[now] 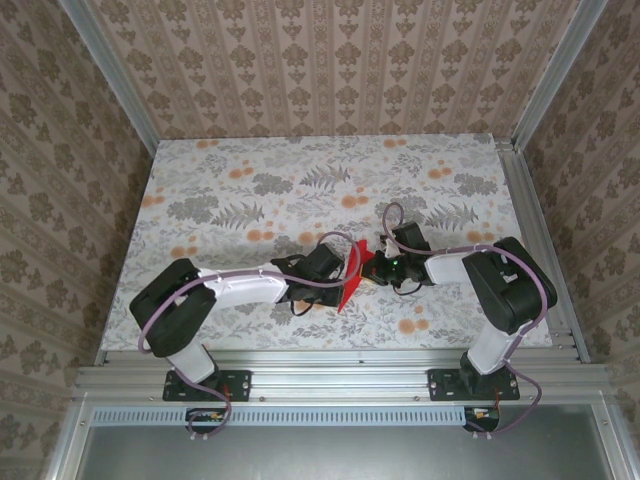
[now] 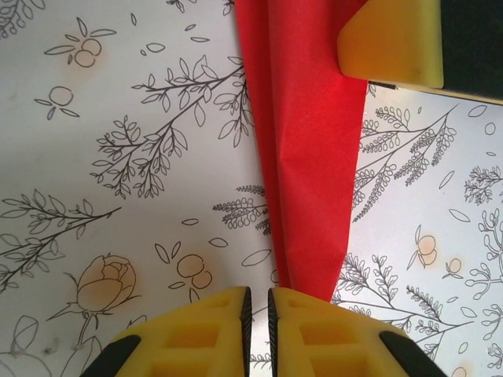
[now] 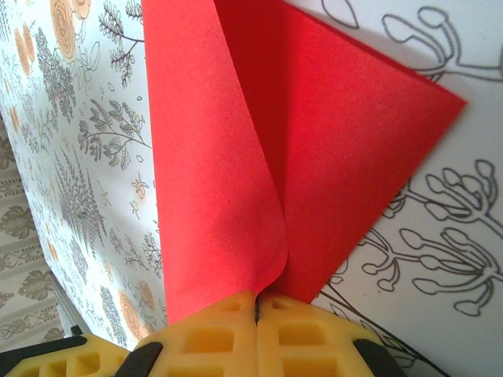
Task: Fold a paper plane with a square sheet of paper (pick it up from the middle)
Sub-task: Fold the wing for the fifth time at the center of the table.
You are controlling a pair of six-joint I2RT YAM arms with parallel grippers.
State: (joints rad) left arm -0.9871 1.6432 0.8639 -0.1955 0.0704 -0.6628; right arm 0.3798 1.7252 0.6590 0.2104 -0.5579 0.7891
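Observation:
The red sheet of paper [image 1: 352, 272] is folded and hangs upright between my two grippers, just above the flowered tablecloth. My right gripper [image 3: 257, 301] is shut on its folded edge, and two red flaps [image 3: 314, 149] spread away from the fingers. In the left wrist view the paper [image 2: 306, 149] tapers down to a point beside the right fingertip [image 2: 314, 314]. My left gripper [image 2: 257, 294] stands a narrow slit open with only tablecloth showing in the gap. One right-gripper finger [image 2: 393, 43] shows at the top. The paper looks like a creased sheet, not a paper plane.
The flowered tablecloth [image 1: 250, 190] covers the table, bounded by metal rails [image 1: 530, 230] and patterned walls. Both arms [image 1: 240, 288] [image 1: 480, 270] reach inward and meet near the table's front centre.

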